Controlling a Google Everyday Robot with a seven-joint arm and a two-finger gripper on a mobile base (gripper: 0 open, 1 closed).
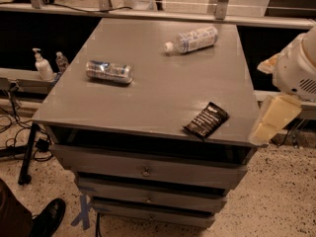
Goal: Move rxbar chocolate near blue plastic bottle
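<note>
Hanging just off the front right corner of the table (163,95), the robot's hand (272,120) sits low beside the edge; it is spread fully open. The rxbar chocolate (206,120) is the closest thing to it, lying flat just inboard of the hand, near the table's front edge. The bar's long axis runs on a slant, with its far end turned toward the hand's side.

Farther in, and well across the table from the hand, a silver-blue can (109,72) lies on its side. Farthest off, the blue plastic bottle (191,39) lies on its side near the back edge, cap pointing away from the hand. My guess is that the bar must travel straight back from here.
</note>
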